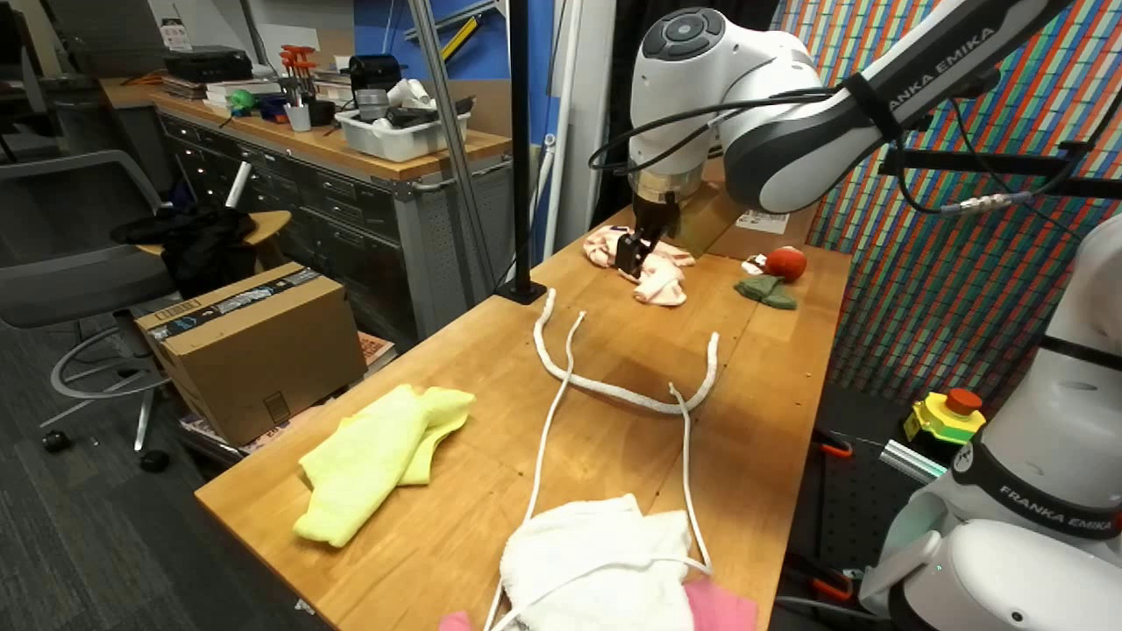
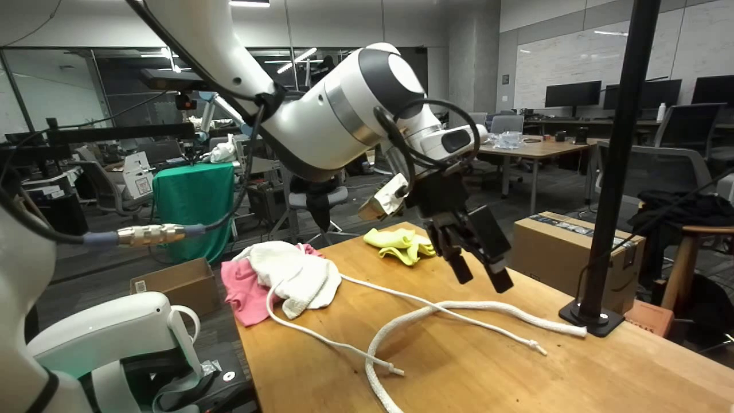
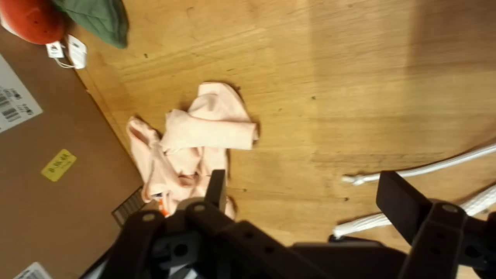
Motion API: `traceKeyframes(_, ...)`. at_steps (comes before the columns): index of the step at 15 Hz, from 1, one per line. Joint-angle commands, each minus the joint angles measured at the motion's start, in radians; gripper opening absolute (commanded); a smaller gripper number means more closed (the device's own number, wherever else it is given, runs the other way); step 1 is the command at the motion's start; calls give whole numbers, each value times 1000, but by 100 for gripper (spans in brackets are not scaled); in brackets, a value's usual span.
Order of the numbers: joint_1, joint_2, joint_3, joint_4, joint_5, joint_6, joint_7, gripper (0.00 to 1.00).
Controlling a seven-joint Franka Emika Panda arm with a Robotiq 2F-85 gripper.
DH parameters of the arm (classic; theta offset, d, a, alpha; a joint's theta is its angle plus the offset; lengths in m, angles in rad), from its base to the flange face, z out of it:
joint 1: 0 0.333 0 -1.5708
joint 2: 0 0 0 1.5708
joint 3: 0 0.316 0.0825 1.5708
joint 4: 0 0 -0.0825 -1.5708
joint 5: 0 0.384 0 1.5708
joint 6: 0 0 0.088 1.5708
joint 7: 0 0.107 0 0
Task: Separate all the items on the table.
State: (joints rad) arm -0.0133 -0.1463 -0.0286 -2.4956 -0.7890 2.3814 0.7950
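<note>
My gripper (image 3: 303,179) is open and empty above the table. In an exterior view it (image 1: 635,256) is in front of the pale pink cloth (image 1: 659,285), which lies crumpled at the far end; the wrist view shows this cloth (image 3: 211,131) by the left finger. A thick white rope (image 1: 614,392) lies curved mid-table. A thin white cord (image 1: 545,438) crosses it, its two ends apart, and runs over a white cloth (image 1: 596,548). That cloth lies on a pink cloth (image 2: 249,292). A yellow cloth (image 1: 377,464) lies apart. A red ball-like item (image 1: 785,263) touches a green cloth (image 1: 767,291).
A cardboard box (image 3: 58,186) stands at the table's far end, beside the pale pink cloth. A black post (image 1: 522,175) is fixed at the table edge near the rope's end. A large carton (image 1: 263,350) stands off the table.
</note>
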Motion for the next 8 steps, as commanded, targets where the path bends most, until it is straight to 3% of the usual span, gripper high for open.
traceKeyframes(1, 32, -52, 30, -75, 143, 69, -191, 100)
traceKeyframes(8, 100, -46, 81, -151, 498, 69, -636, 100)
